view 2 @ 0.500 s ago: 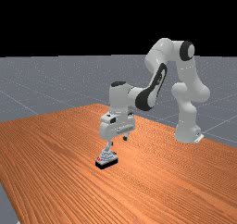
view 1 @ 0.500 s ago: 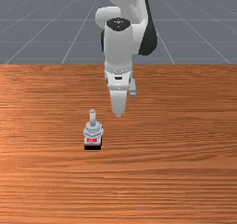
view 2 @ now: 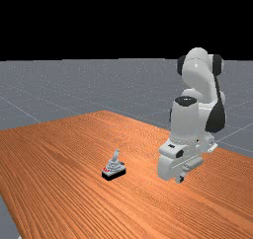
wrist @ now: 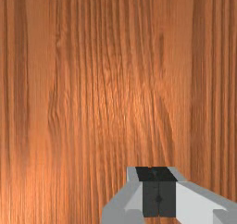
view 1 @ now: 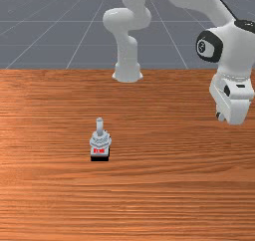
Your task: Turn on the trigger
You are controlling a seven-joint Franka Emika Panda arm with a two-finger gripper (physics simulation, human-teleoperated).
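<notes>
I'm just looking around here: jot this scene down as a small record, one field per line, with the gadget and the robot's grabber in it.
Gadget: grey joystick
Stick: pointing up from the top
Base: black
Marking: red
Gripper: shut, fingertips together, nothing between them
Gripper's place: above the table, toward the front view's right
Contact: gripper and joystick well apart
Switched on: cannot tell
</notes>
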